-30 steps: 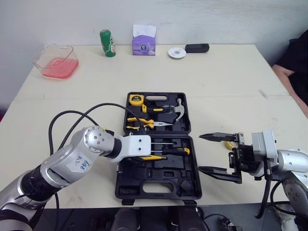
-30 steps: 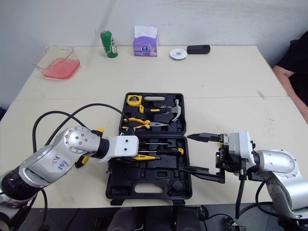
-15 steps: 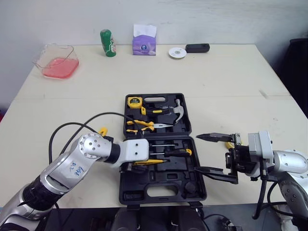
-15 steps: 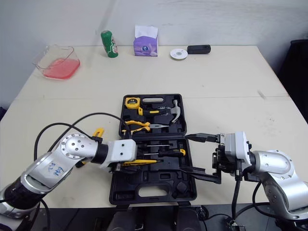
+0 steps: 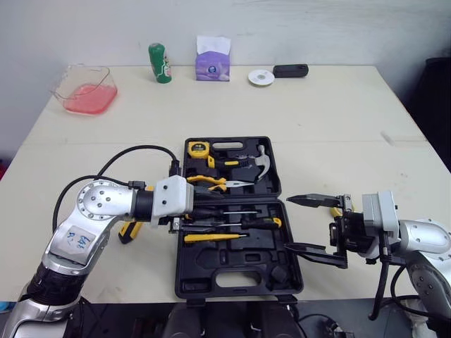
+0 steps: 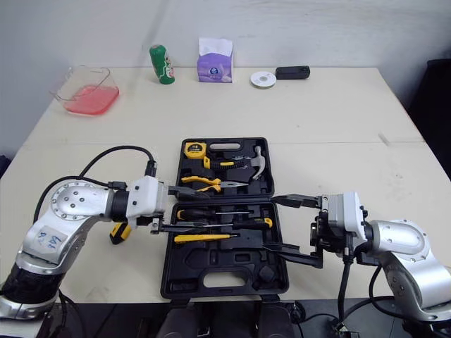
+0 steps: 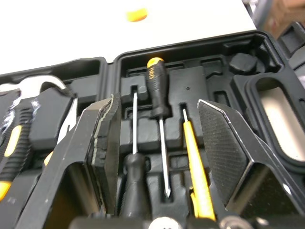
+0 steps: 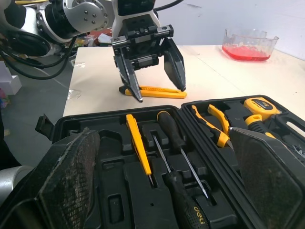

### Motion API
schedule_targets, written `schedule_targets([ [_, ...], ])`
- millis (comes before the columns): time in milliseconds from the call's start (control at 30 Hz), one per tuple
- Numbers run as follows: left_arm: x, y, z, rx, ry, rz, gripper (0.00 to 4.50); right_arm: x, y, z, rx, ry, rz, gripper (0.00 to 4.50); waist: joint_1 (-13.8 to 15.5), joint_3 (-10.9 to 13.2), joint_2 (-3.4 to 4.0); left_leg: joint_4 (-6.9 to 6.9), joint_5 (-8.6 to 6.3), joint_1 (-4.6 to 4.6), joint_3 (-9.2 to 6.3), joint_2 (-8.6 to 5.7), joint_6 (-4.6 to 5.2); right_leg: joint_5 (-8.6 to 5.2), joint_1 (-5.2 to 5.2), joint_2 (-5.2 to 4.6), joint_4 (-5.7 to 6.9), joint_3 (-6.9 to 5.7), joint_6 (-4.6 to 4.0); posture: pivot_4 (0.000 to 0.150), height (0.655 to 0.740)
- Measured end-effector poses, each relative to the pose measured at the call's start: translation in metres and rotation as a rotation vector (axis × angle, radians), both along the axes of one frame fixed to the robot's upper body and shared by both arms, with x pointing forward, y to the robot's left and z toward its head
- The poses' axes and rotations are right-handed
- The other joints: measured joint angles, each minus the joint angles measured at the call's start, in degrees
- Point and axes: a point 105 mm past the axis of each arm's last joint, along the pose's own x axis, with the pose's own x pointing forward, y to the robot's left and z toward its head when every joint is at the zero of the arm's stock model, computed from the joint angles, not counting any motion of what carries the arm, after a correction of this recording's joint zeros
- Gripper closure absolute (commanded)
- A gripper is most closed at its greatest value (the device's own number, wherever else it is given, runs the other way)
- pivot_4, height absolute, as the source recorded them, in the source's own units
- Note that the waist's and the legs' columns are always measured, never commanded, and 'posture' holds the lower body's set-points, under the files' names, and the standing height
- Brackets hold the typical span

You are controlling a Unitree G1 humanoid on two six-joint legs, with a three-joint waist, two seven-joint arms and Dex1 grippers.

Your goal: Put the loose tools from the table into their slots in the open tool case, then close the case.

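Currently the open tool case (image 5: 239, 271) is seen at the middle of the table's front edge. The left gripper (image 7: 157, 100) is held over the case's left edge, fingers spread, nothing gripped. A yellow screwdriver (image 5: 211, 237) is seated in a front-half slot. A yellow-and-black tool (image 5: 130, 231) is seen on the table just beside the case's left edge. The right gripper (image 5: 290, 224) is held agape at the case's right edge.

Bright, even overhead light, faint soft shadows on the table (image 5: 331, 120), table burnt out white at 12 o'clock in left wrist view, sheen on tool case (image 5: 204, 264) plastic, recesses dim.
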Motion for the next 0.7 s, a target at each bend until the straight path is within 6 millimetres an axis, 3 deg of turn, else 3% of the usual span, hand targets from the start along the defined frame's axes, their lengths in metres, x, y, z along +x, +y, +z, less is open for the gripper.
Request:
schedule_targets([
  [67,-0.004,0.009,-0.006,-0.029,0.038,-0.003,2.96,0.001,0.0,0.0,-0.001,-0.005,0.001,0.0,-0.1,0.0,0.0,-0.01,-0.03,0.02,0.04,0.02,0.03,0.0,0.0,0.0,-0.01,0.0,0.01,0.15,0.74],
  [167,-0.012,0.016,-0.023,-0.047,0.11,-0.022,4.36,0.001,-0.001,-0.001,-0.004,0.0,-0.004,0.0,-0.3,0.0,0.0,-0.01,-0.04,0.0,0.04,0.03,0.03,0.0,-0.01,-0.01,-0.04,0.0,0.01,0.15,0.74],
  [533,-0.024,0.013,-0.054,0.017,0.11,-0.039,4.46,0.002,-0.001,-0.002,-0.011,-0.002,-0.011,0.0,0.1,0.0,0.01,-0.01,-0.1,0.01,0.04,0.01,0.08,0.02,0.01,-0.04,-0.06,0.02,0.03,0.15,0.74],
  [700,-0.02,0.015,-0.064,0.046,0.126,-0.008,4.46,0.001,-0.003,-0.004,-0.014,0.007,-0.008,0.0,0.1,0.0,0.01,-0.01,-0.11,0.01,0.03,0.02,0.1,0.02,0.01,-0.06,-0.06,0.03,0.03,0.15,0.74],
])
